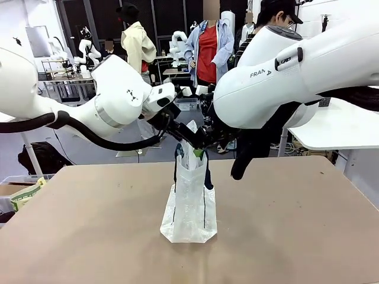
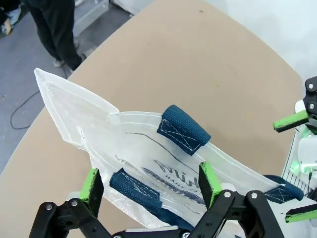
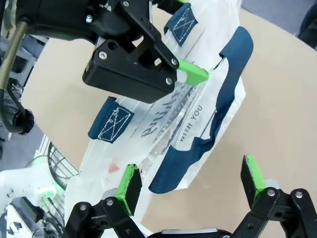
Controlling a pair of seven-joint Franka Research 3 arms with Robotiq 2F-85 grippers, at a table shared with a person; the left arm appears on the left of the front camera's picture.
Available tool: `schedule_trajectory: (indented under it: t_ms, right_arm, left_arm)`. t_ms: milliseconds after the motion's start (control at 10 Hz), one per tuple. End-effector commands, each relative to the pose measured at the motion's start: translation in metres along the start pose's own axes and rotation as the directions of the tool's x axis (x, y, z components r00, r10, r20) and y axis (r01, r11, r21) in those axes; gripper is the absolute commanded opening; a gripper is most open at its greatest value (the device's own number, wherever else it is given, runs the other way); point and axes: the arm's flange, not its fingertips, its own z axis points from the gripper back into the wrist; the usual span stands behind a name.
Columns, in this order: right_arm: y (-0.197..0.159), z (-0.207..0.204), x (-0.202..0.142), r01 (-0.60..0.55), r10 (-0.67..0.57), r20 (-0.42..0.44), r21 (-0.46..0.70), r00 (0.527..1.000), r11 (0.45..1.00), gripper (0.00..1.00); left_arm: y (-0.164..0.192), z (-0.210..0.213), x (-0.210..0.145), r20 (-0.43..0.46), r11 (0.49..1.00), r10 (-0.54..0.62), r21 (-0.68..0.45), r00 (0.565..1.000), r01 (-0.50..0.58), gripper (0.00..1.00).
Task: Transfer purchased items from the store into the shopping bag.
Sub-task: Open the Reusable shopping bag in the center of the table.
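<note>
Now left end effector (image 2: 150, 179) and right end effector (image 3: 192, 181) wide open, empty, at shopping bag (image 1: 190, 201).

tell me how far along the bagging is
Done: the shopping bag stands upright on the table. In hand: seemingly opening it; left jaws, open, straddle one wall at the rim, right jaws, open, by a navy handle. Left: all the loading; the bag looks empty.

bright, even light — soft shadows, sharp focus, edges bent
</note>
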Motion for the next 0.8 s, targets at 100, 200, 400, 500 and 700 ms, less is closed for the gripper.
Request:
schedule_trajectory:
  t_ms: [100,200,400,500,700]
  right_arm:
    - [-0.007,-0.002,0.006,-0.017,0.018,-0.009,0.03,1.0,0.999,1.0]
    - [-0.007,-0.004,0.007,-0.024,0.025,-0.001,0.031,1.0,0.999,0.8]
    - [-0.008,-0.007,0.009,-0.023,0.024,-0.004,0.032,1.0,0.999,0.41]
    - [-0.008,-0.01,0.012,-0.02,0.021,-0.011,0.038,1.0,0.999,0.21]
    - [-0.009,-0.014,0.013,-0.008,0.008,-0.023,0.042,1.0,0.999,0.0]
  left_arm:
    - [0.0,0.0,0.011,-0.03,1.0,0.008,-0.019,1.0,-0.009,1.0]
    - [0.0,0.001,0.01,-0.033,1.0,0.005,-0.017,0.999,-0.006,0.93]
    - [0.0,0.001,0.01,-0.024,1.0,0.01,-0.013,1.0,-0.01,0.56]
    - [0.0,0.001,0.009,-0.023,1.0,0.014,-0.011,1.0,-0.015,0.36]
    - [0.001,0.002,0.006,-0.021,1.0,0.018,-0.013,1.0,-0.018,0.0]
